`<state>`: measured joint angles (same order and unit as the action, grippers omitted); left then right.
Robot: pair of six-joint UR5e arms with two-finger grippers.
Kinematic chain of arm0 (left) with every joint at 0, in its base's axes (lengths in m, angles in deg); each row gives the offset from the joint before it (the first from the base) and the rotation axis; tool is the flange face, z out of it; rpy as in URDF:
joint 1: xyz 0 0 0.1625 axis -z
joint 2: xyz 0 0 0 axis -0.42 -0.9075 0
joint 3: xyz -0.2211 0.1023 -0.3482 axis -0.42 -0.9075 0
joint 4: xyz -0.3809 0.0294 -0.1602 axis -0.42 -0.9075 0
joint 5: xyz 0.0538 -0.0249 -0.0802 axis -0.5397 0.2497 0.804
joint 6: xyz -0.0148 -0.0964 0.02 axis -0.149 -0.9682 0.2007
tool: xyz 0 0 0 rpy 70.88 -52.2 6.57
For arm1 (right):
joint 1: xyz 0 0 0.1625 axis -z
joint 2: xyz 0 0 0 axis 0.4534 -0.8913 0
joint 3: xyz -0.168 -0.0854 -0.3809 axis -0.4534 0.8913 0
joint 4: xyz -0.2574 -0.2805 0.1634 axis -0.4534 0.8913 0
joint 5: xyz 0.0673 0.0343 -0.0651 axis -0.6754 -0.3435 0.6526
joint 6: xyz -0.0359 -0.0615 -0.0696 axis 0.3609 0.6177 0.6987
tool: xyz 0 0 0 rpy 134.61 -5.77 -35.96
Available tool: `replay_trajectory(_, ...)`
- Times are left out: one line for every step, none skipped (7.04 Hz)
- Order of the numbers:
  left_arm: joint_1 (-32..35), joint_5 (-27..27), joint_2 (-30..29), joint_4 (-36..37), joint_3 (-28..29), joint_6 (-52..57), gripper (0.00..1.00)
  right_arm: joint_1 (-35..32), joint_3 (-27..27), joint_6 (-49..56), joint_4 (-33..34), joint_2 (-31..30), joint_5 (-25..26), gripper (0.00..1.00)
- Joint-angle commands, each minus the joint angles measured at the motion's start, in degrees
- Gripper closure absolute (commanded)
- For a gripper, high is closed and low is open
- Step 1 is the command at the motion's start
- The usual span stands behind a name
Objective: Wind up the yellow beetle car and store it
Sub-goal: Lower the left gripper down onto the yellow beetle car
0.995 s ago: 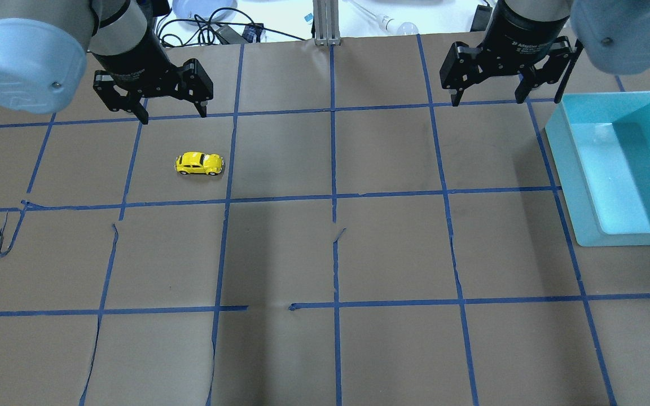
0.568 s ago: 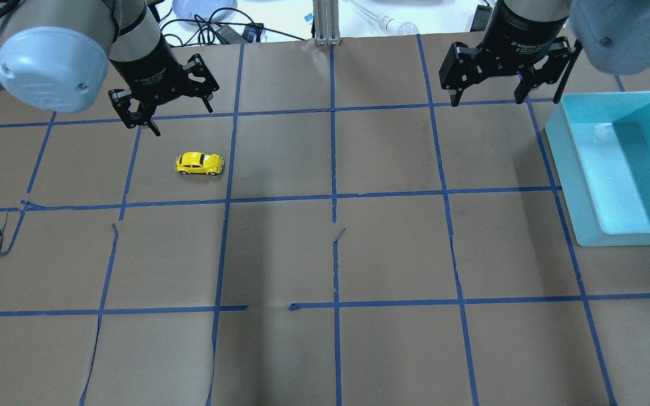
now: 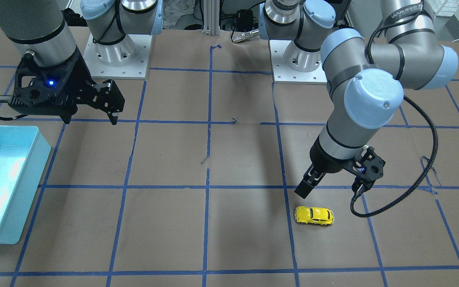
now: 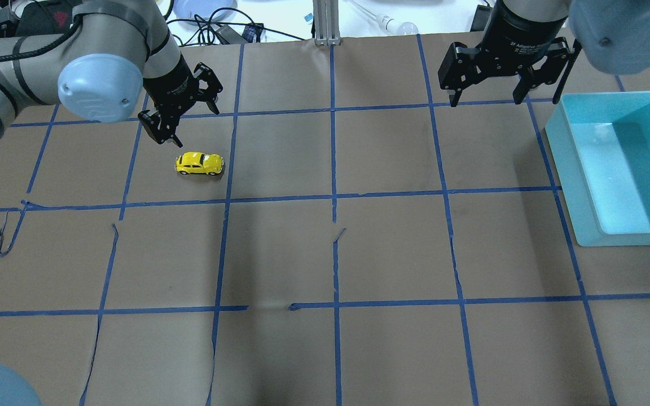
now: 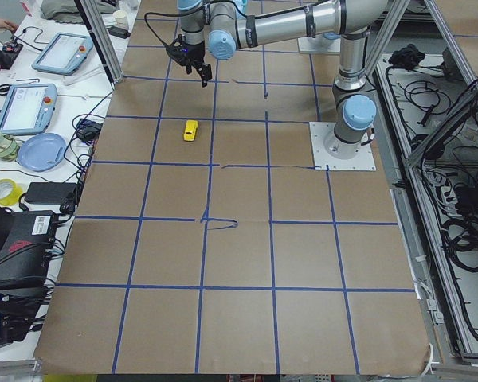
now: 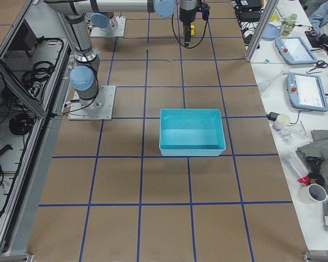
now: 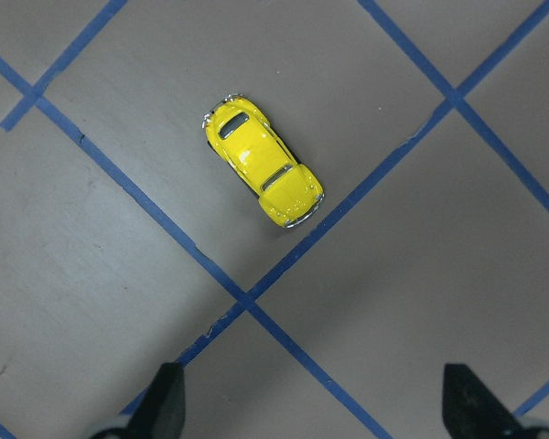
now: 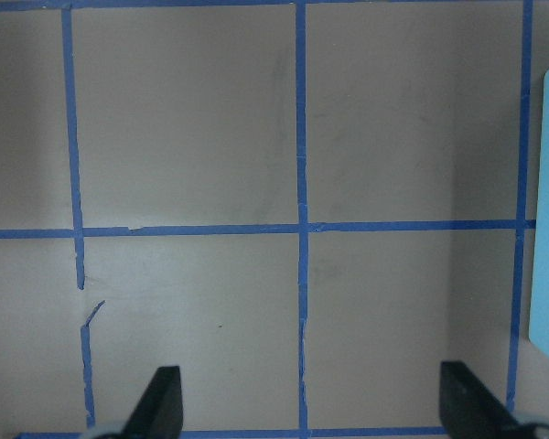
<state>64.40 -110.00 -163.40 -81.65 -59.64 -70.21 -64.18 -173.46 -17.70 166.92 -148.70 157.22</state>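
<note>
The yellow beetle car (image 4: 200,163) stands on its wheels on the brown paper, in a taped square at the left. It also shows in the front view (image 3: 314,215), the left side view (image 5: 190,130) and the left wrist view (image 7: 263,174). My left gripper (image 4: 189,121) is open and empty. It hovers just behind the car and above it, apart from it (image 3: 331,189). In the left wrist view the fingertips (image 7: 169,398) sit at the bottom edge. My right gripper (image 4: 486,101) is open and empty at the far right, beside the bin.
A teal bin (image 4: 573,169) stands on the table's right side, and its wall shows in the front view (image 3: 42,159). Blue tape lines (image 4: 333,197) divide the brown paper into squares. Cables and a blue plate (image 4: 201,8) lie beyond the far edge.
My left arm has swung right and toward the car, its gripper turning and coming closer to it. The car and the right arm have not moved.
</note>
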Motion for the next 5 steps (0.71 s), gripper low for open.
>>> replay_trajectory(-2.1,0.4,-1.8,6.1,-3.5,-4.4,0.00,0.0,0.0,0.0,0.0,0.0,-0.1,0.00)
replay_trajectory(-2.8,0.2,-2.4,6.4,-3.7,-5.6,0.00,0.0,0.0,0.0,0.0,0.0,-0.1,0.00)
replay_trajectory(-2.8,0.3,-3.8,8.4,-4.9,-6.1,0.00,0.0,0.0,0.0,0.0,0.0,-0.1,0.00)
replay_trajectory(-2.9,0.4,-4.7,11.1,-6.8,-6.2,0.00,0.0,0.0,0.0,0.0,0.0,-0.1,0.00)
replay_trajectory(-3.1,0.3,-5.8,13.7,-8.0,-9.0,0.00,0.1,0.0,0.1,-0.1,0.0,-0.1,0.00)
